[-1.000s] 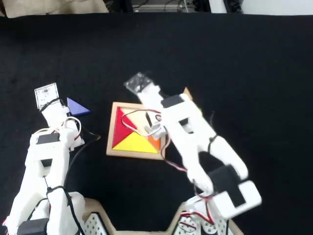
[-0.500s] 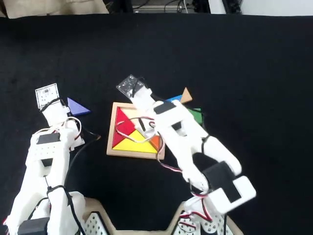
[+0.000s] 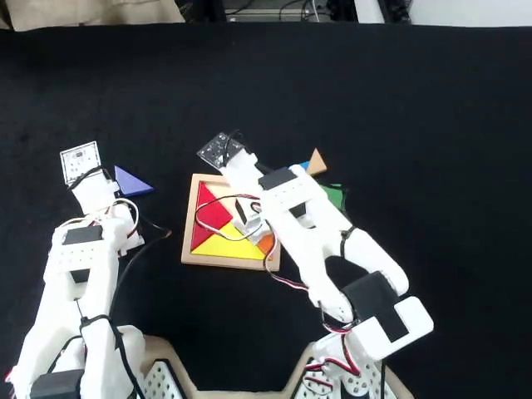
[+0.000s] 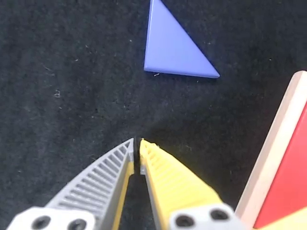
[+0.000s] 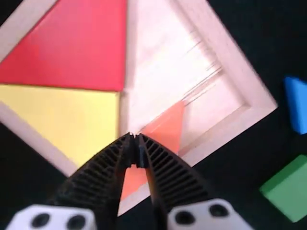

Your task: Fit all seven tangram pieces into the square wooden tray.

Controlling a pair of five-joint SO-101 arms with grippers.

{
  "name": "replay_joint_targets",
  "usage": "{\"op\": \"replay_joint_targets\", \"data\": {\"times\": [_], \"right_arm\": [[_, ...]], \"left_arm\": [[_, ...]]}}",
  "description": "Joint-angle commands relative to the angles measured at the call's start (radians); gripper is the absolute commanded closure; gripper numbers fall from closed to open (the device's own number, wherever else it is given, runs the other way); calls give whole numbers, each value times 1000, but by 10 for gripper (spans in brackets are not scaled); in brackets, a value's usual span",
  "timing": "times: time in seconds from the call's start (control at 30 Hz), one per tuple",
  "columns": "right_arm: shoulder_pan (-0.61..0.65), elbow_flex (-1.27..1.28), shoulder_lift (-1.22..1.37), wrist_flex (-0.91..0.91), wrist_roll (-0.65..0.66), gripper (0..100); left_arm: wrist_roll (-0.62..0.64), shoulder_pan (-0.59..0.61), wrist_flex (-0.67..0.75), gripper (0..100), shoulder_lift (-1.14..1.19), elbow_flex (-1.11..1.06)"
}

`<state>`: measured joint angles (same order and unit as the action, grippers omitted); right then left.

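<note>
The square wooden tray (image 3: 189, 249) holds a red triangle (image 3: 209, 216), a yellow triangle (image 3: 223, 247) and an orange parallelogram (image 3: 265, 243). In the right wrist view my right gripper (image 5: 134, 139) is shut, with its tips over the orange parallelogram (image 5: 165, 128), beside the red triangle (image 5: 76, 48) and the yellow triangle (image 5: 72, 120). My left gripper (image 4: 137, 143) is shut on nothing above the black cloth, a short way from a purple triangle (image 4: 170, 48) and left of the tray's rim (image 4: 278, 143). A blue piece (image 3: 298, 167), a tan triangle (image 3: 317, 160) and a green piece (image 3: 334, 197) lie right of the tray.
The right arm (image 3: 307, 224) crosses the tray's right side and hides part of it. The purple triangle (image 3: 131, 181) lies by the left arm's wrist (image 3: 98, 191). Black cloth covers the table; the far half and the right side are bare.
The right arm has swung left over the tray, uncovering the blue, tan and green pieces to its right. The left arm has stayed where it was.
</note>
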<state>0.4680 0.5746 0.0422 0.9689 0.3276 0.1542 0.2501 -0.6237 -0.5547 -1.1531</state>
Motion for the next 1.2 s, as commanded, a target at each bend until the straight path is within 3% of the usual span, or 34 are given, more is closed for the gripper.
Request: {"op": "replay_joint_targets", "data": {"times": [0.0,0.23,0.77,1.0,1.17], "right_arm": [[12,18,-105,61,-5,988],[-55,-4,-294,-98,-11,988],[-51,-611,409,-167,-6,988],[-25,-688,489,-101,-3,988],[61,-684,487,-3,68,988]], "left_arm": [[2,-12,15,970,-18,5],[2,-12,15,970,-18,5],[2,-10,15,970,-17,5],[2,-10,15,970,-17,5],[2,-10,15,970,-17,5]]}}
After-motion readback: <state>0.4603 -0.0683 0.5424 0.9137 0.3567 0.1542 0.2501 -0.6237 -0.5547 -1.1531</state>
